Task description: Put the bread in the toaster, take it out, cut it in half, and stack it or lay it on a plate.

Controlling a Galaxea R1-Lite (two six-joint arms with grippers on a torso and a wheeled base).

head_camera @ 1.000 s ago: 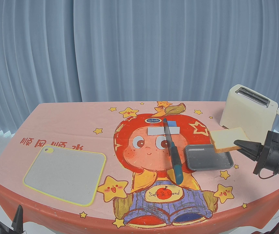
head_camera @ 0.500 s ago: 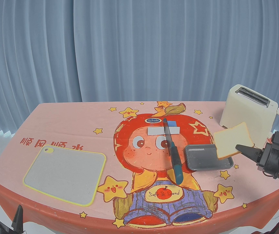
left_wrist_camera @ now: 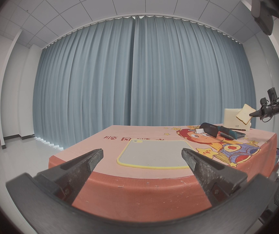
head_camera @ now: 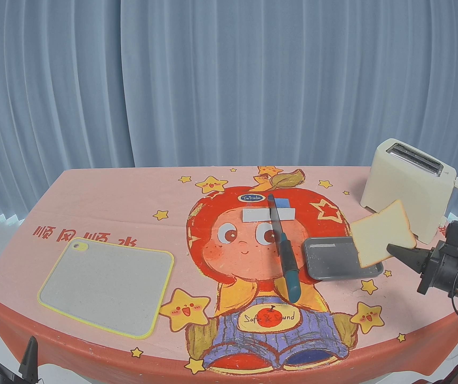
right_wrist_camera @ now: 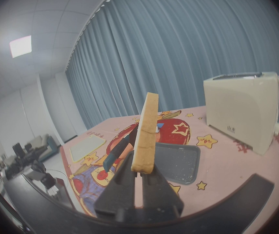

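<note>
Bread (head_camera: pixel 382 233) stands almost on edge in the air, one lower corner pinched between the closed fingers of the right claw (head_camera: pixel 399 252). The slice rises straight up from the fingertips, crust edge facing the wrist camera (right_wrist_camera: pixel 145 134). It hangs over the right end of the grey plate (head_camera: pixel 327 260), just in front of the cream toaster (head_camera: pixel 407 185), apart from it and lower than its top slot.

The toaster carries a small dark mark low on its side, too small to make out. Red characters are printed on the pink bench (head_camera: pixel 106 204) cloth beyond the cutting board (head_camera: pixel 106 286). The cartoon figure has a small oval label on its hat and lettering on the apple at its front.

A teal-handled knife (head_camera: pixel 287 265) lies left of the plate, its blade across a white strip (head_camera: pixel 255 215).

The left claw (head_camera: pixel 11 337) sits low off the bench's near left corner, its fingers spread wide with nothing between them.
</note>
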